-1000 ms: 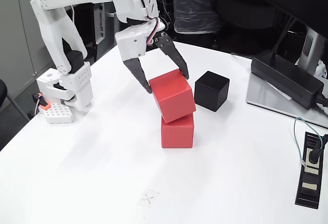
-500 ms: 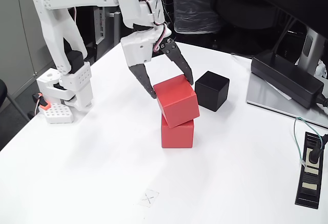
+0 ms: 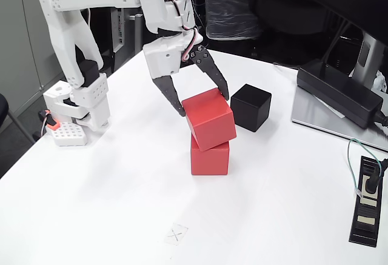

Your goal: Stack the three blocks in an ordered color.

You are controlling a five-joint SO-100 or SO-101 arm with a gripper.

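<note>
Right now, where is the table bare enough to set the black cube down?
Bare: the front table below the lower red cube, and between the arm base and the stack. Crowded: around the gripper, tilted upper red cube, black cube, and power brick.

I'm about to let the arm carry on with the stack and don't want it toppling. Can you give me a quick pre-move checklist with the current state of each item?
1. Bottom red cube flat on the white table: ok.
2. Top red cube square on the bottom one: not ok; it sits tilted and twisted, overhanging.
3. Gripper released: not ok; its fingers are closed on the top cube's back edge.
4. Black cube free to pick: ok; it stands apart, right of the stack.
5. Power brick and power strip away from the stack: ok.
</note>
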